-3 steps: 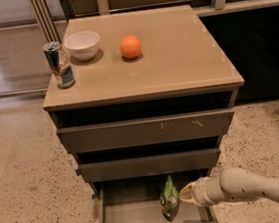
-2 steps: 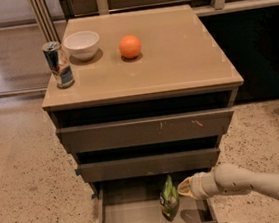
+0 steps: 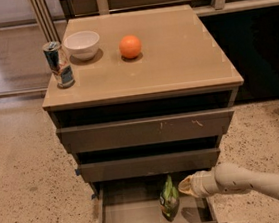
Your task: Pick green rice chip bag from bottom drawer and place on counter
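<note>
The green rice chip bag (image 3: 169,199) stands upright in the open bottom drawer (image 3: 126,218), right of its middle. My gripper (image 3: 184,186) reaches in from the right on a white arm and sits right next to the bag's upper right side, at the drawer's opening. The counter (image 3: 174,59) is the beige top of the cabinet above.
On the counter's left stand a silver-blue drink can (image 3: 59,64) and a white bowl (image 3: 82,44), with an orange (image 3: 130,46) near the middle. The two upper drawers (image 3: 146,130) are nearly closed. Speckled floor surrounds the cabinet; a dark cabinet stands at right.
My gripper has moved left a little, closer to the bag. The bag has not visibly moved.
</note>
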You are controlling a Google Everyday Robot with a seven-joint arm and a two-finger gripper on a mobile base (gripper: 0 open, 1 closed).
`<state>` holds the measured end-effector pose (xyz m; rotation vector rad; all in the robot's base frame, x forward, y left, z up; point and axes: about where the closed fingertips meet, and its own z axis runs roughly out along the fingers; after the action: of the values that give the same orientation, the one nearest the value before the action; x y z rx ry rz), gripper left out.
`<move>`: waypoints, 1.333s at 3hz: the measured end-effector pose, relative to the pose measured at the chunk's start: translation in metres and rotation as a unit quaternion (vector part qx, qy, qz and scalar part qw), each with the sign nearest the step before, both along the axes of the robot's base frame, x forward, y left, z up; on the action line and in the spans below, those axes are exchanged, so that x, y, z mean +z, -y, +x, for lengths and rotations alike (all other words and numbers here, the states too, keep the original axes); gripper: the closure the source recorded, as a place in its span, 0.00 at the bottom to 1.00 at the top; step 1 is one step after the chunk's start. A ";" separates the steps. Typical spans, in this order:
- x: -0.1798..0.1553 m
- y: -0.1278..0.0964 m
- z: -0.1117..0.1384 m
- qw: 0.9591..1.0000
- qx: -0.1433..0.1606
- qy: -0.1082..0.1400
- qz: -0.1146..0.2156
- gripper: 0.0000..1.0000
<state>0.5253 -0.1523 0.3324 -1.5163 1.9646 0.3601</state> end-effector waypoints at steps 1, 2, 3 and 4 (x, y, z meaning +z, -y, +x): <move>0.002 0.001 -0.008 1.000 -0.005 0.001 -0.008 0.40; 0.001 -0.007 -0.015 1.000 -0.019 0.000 -0.006 0.17; -0.008 -0.020 -0.020 0.999 -0.040 -0.006 0.008 0.00; -0.022 -0.042 -0.025 0.997 -0.067 -0.017 0.027 0.00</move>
<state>0.5007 -0.1103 0.3108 -1.3462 2.0536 0.3803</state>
